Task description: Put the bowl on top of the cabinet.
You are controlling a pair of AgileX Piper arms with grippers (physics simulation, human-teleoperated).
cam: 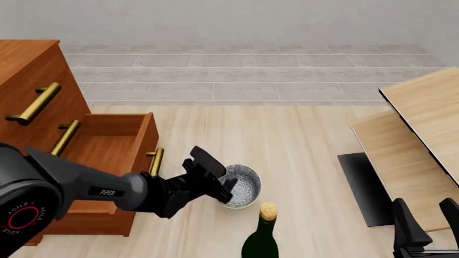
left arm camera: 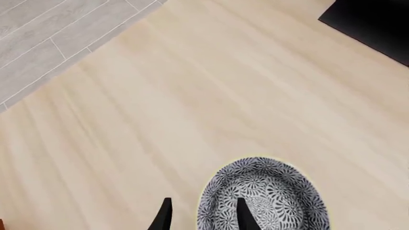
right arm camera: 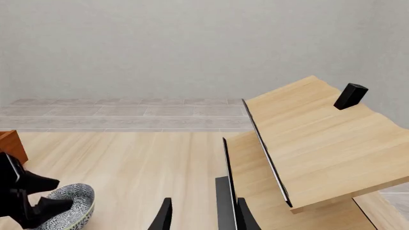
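Cabinet (cam: 32, 80), far left of the front view: reddish-brown, brass bar handles, one drawer (cam: 107, 142) pulled open. Its top surface lies at the upper left, well above the bowl.

Left hand (cam: 219, 185), reaching from the left across the front of the open drawer. The left wrist view shows one finger inside the bowl and the other outside it, so the fingers straddle the near rim. They stand apart, with the rim between them; whether they already pinch the rim cannot be told.

Bowl (cam: 240, 185), upright on the pale worktop (cam: 301, 145), toward its near edge, just right of the open drawer, mouth facing up. Being round, it has no long axis. It lies directly at the left hand's fingertips, so the left arm is by far the nearer; the coming lift would carry it up and to the left, toward the cabinet top.

Bottle (cam: 262, 236), just in front of the bowl at the near edge; a likely obstacle if the bowl swings low.

Right hand (cam: 423, 223), near right corner, fingers apart, holding nothing, well away from the bowl.
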